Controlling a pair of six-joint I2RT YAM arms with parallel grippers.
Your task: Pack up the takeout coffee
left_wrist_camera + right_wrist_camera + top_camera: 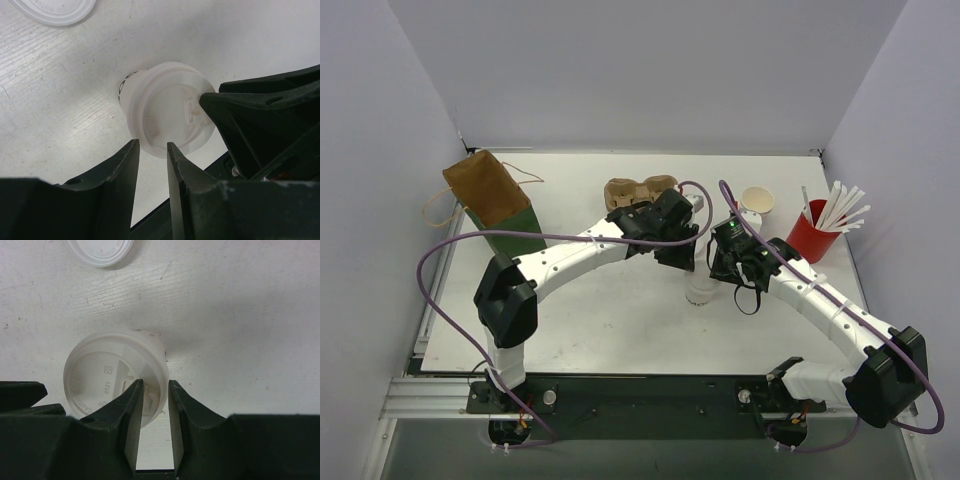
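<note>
Takeout coffee cups number two. One, capped with a white lid (112, 375), stands mid-table (700, 290) between the two grippers. The other stands open and tan inside, far right (756, 200), just left of the single red cup (810, 242) of white straws (840, 205). A second lid (100, 249) lies loose on the table beyond the capped cup.

One brown pulp carrier (640, 188) sits far centre, and one brown paper bag (492, 195) stands far left.

The left gripper (152, 145) hovers at the lid's edge with its fingers a little apart, clamping nothing. The right gripper (155, 385) has narrowly parted fingers astride the lid's raised spout and a tip touching it; whether it pinches the lid I cannot tell.

The table (620, 330) is white and lightly scuffed, and plain pale walls (640, 70) close in the left, far and right sides.
</note>
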